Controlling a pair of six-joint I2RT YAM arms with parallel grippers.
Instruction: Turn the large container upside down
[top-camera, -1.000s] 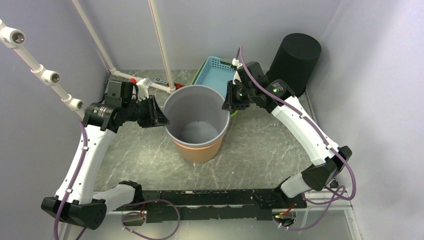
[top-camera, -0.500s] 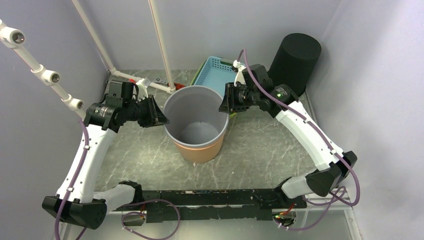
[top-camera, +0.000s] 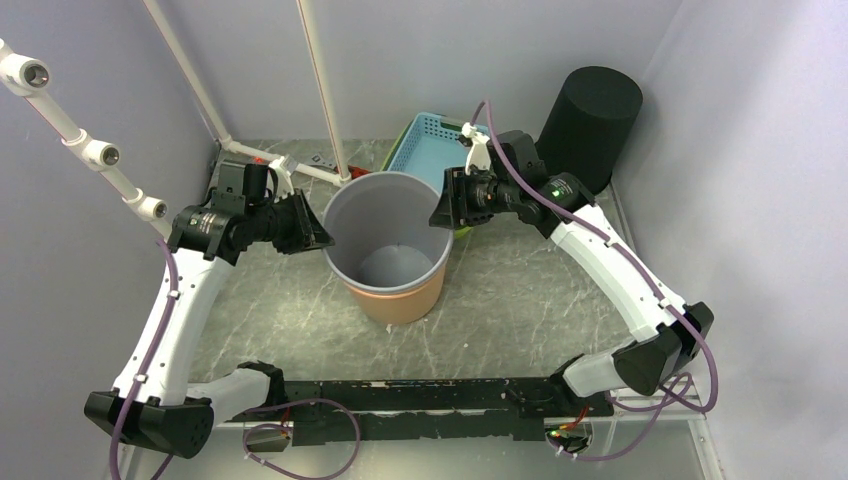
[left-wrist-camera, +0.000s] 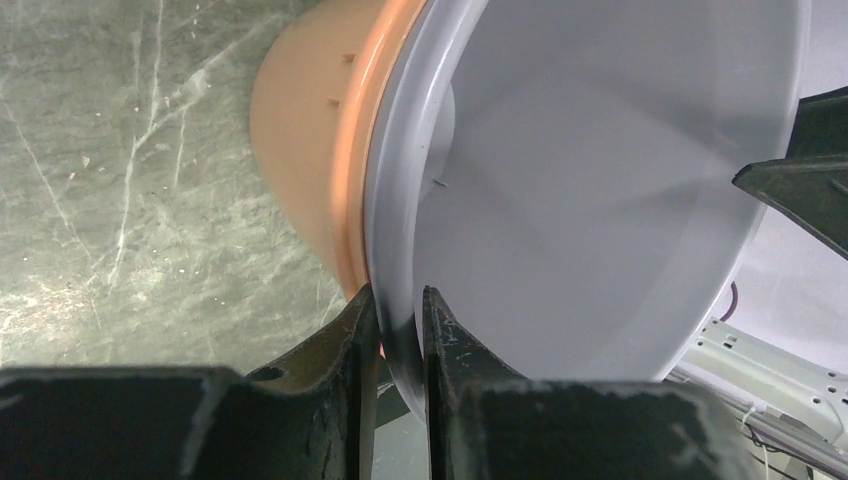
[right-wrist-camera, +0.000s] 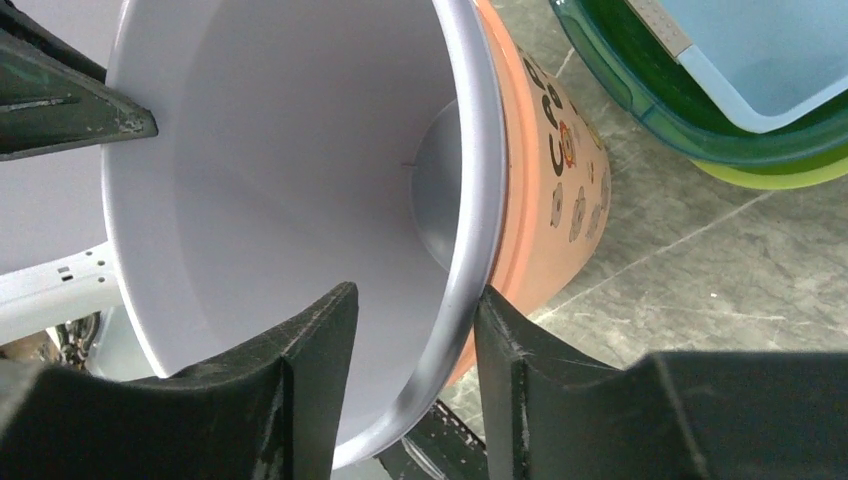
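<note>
**Desk:** Where is the container?

**Photographer:** The container (top-camera: 385, 215) stands upright mid-table (top-camera: 520, 290), mouth up, long axis vertical. The left gripper (top-camera: 322, 238) pinches its rim (left-wrist-camera: 392, 200) at 9 o'clock. The right gripper (top-camera: 440, 215) straddles the rim at 3 o'clock, jaws apart, holding nothing.

**Desk:** Which arm is nearer?

**Photographer:** Neither; they face each other across the mouth. The flip probably turns on that 9-to-3 line, once the right jaws close.

**Desk:** Is there room?

**Photographer:** Baskets (top-camera: 430, 140) crowd 1 o'clock, with a black cylinder (top-camera: 590, 115) beyond them and a pipe (top-camera: 320, 80) at 11. There is bare table toward 6, so tipping that way looks safest.
</note>
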